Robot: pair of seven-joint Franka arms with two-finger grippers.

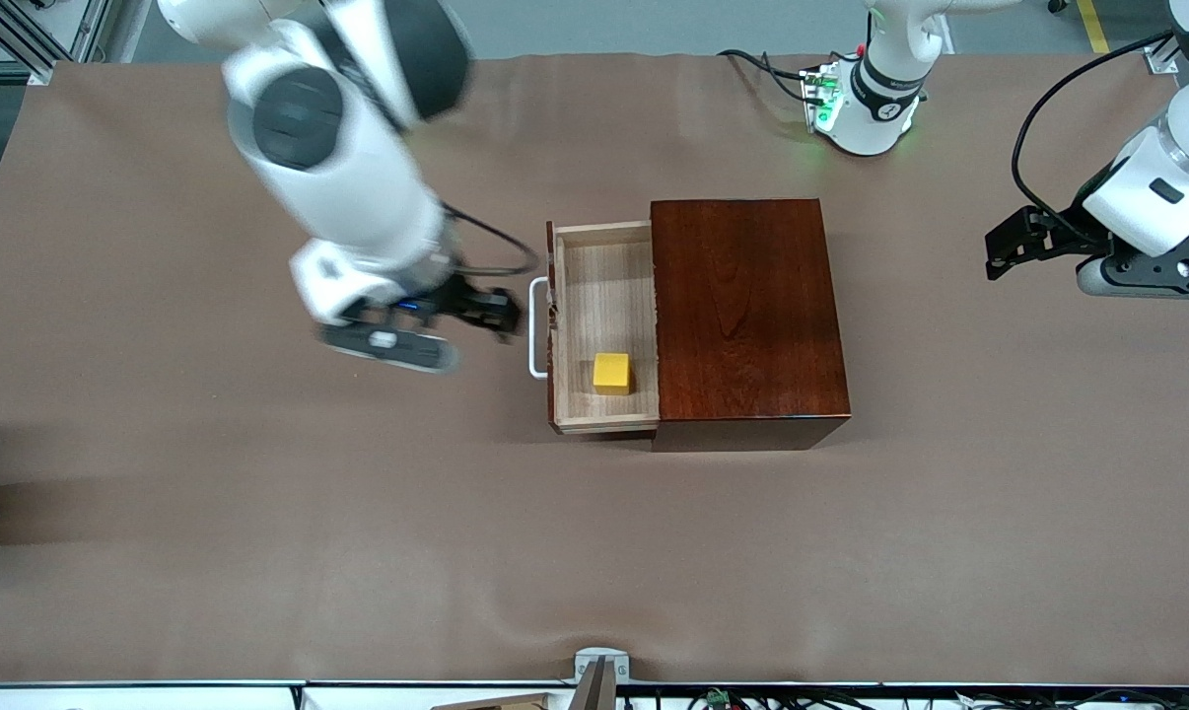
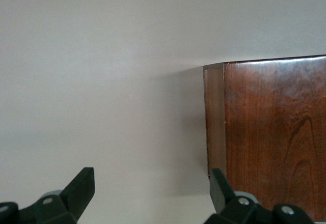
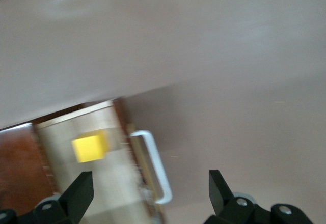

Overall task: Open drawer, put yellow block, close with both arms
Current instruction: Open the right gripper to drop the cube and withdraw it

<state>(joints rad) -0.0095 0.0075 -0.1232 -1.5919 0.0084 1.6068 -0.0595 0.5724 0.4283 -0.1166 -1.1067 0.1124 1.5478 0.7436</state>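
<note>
The drawer point(image 1: 604, 286) stands pulled out of the dark reddish-brown box point(image 1: 742, 316) toward the right arm's end of the table. The yellow block point(image 1: 611, 373) lies in the drawer, in the corner nearest the front camera beside the box. My right gripper point(image 1: 496, 314) is open and empty, high above the table. In the right wrist view its gripper point(image 3: 150, 183) is over the handle point(image 3: 153, 165), with the block point(image 3: 89, 148) in the tray point(image 3: 109, 188). My left gripper point(image 1: 1011, 247) is open and empty, apart from the box, toward the left arm's end; its wrist view point(image 2: 151, 180) shows the box point(image 2: 275, 132).
Brown cloth point(image 1: 259, 552) covers the table. The left arm's base point(image 1: 866, 104) with a green light and cables stands at the table's edge, farther from the front camera than the box. A small metal fixture point(image 1: 599, 671) sits at the table's nearest edge.
</note>
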